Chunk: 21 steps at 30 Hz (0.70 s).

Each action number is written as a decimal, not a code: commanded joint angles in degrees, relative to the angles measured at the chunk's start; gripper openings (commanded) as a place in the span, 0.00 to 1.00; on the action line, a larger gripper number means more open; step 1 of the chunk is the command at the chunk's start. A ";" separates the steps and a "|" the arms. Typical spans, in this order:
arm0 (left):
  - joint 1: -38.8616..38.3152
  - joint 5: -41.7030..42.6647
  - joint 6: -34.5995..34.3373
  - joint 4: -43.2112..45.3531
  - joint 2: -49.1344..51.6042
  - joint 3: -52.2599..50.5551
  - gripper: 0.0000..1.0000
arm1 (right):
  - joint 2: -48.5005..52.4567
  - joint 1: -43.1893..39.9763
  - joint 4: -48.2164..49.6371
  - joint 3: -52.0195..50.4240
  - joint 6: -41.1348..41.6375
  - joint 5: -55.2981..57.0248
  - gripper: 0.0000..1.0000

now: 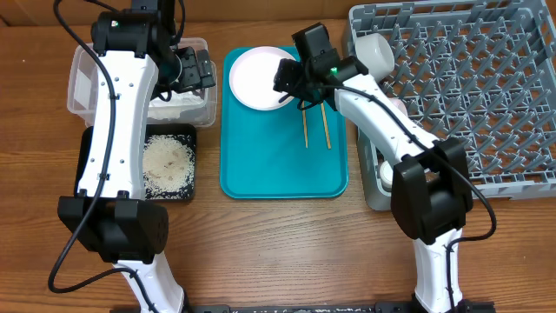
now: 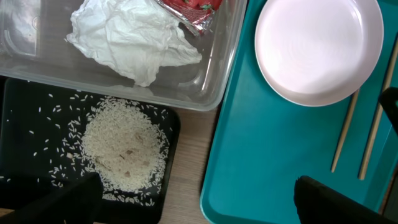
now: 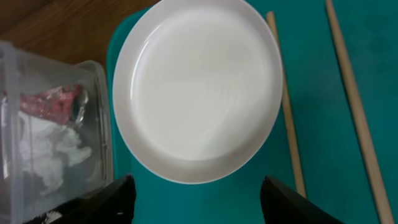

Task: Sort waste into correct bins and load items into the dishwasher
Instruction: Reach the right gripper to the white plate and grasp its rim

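A pale plate and a pair of wooden chopsticks lie on the teal tray. My right gripper hovers over the plate's near rim, open, its fingers straddling bare tray with nothing between them. The chopsticks lie just right of the plate. My left gripper hangs open and empty by the clear tub. The tub holds a crumpled white napkin and a red wrapper. Rice scraps are heaped in the black tray.
The grey dish rack fills the right side, with a white bowl at its far-left corner and a small white cup lower along its left edge. Bare wooden table lies in front of the trays.
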 commanded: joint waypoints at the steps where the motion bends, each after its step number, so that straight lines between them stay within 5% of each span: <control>1: 0.24 -0.72 0.83 0.00 -0.24 1.31 1.00 | 3.67 1.49 0.48 0.42 3.67 5.60 0.65; 21: 0.24 -0.72 0.83 0.00 -0.24 1.31 1.00 | 9.64 2.80 -1.79 0.42 10.14 8.35 0.43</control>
